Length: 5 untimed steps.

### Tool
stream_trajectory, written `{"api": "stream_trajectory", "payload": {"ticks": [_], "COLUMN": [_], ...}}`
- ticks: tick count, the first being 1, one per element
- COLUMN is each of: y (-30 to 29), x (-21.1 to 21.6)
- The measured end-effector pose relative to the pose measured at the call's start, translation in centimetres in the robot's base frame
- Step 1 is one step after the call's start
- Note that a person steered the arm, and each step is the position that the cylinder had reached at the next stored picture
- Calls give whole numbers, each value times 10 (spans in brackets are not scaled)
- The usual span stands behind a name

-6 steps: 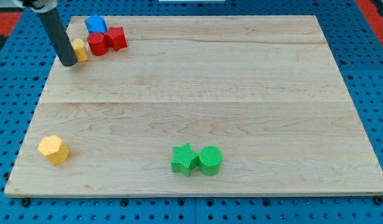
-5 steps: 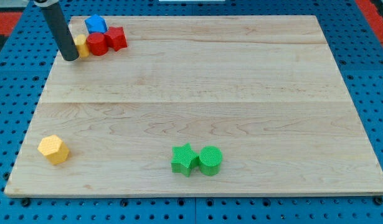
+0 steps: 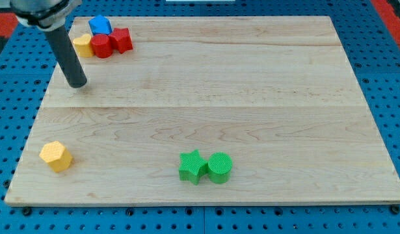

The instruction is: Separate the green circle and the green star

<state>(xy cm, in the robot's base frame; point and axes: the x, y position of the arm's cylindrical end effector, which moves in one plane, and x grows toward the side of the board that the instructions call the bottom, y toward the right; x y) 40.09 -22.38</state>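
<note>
While my tip (image 3: 77, 83) sits at ten o'clock, no fingers to report, I count two greens touching: green star (image 3: 192, 166), green circle (image 3: 220, 167).

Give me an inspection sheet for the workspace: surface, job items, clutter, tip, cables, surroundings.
Surface: pale wooden board, flat.
Job's things: green star and green circle touching, near the view's bottom, star on the left.
Clutter: yellow block, red round block, red block and blue block clustered at the top left; yellow hexagon at the bottom left.
Grippers: none; my tip sits below the cluster, far from both greens.
Cables: nothing seen.
Surroundings: blue pegboard.
</note>
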Motion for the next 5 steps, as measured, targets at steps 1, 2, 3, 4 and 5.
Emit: {"api": "stream_trajectory", "payload": {"ticks": [1,2,3,4,5], "y": [25,63,106,116,136], "x": [20,49,97,154,187]}}
